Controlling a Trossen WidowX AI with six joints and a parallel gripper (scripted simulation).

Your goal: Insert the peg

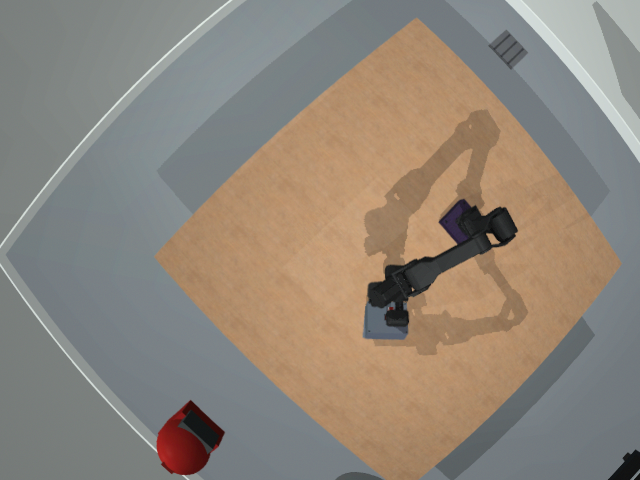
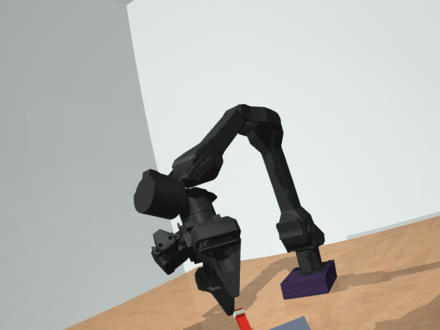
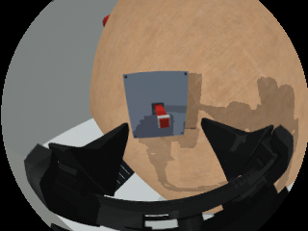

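Observation:
The red square-sided peg (image 1: 390, 308) (image 2: 243, 321) (image 3: 160, 111) has a white band near its top. In the wrist view its lower end is inside the square hole of the blue-grey sloped panel (image 1: 377, 328) (image 2: 295, 324) (image 3: 144, 91), and its upper part sticks out. How deep it sits cannot be told. My gripper (image 2: 232, 305) (image 3: 166, 123) is open and empty. Its fingers are wide apart, one to each side of the peg's top in the wrist view, and set back from it. In the exterior view the fingertips are just above the peg's top. In the top view the arm hides the fingers.
The arm's purple base block (image 1: 451, 224) (image 2: 305, 287) stands on the wooden table (image 1: 268, 217) (image 2: 401, 248), behind the panel in the exterior view. A red rounded object (image 1: 183, 448) is off the table at lower left in the top view.

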